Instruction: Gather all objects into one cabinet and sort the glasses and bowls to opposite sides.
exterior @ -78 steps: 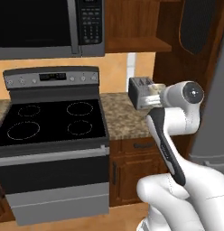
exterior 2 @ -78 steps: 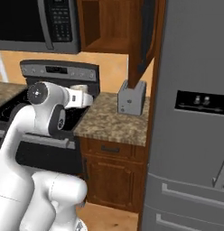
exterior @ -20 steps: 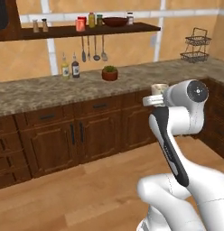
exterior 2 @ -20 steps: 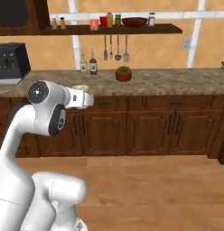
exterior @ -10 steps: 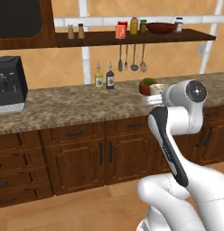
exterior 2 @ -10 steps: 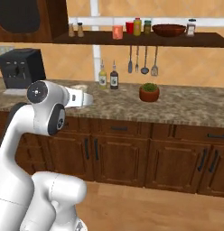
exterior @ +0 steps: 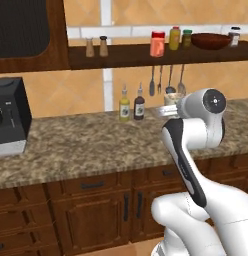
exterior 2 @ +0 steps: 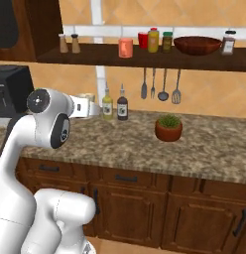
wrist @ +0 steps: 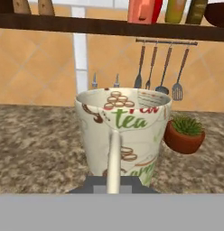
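Currently the gripper (wrist: 114, 182) is clamped on the cream tumbler (wrist: 124, 133), upright right at its fingertips, above the counter (exterior 2: 209, 149). Salmon tumbler (exterior 2: 125, 47) and bowl (exterior 2: 197, 45) sit on the shelf (exterior 2: 95, 58), well apart.

Cream tumbler (wrist: 123, 133): we saw its base cut off at the bottom of the hand view, and the robot's arm hid most of it in both base views.
Gripper fingers: we saw their grey parts at the bottom of the hand view, in front of the tumbler.
Sauce bottles (wrist: 105, 82): only their caps showed above the tumbler's rim.
Dark bowl (wrist: 217, 12): cropped at the hand view's corner.
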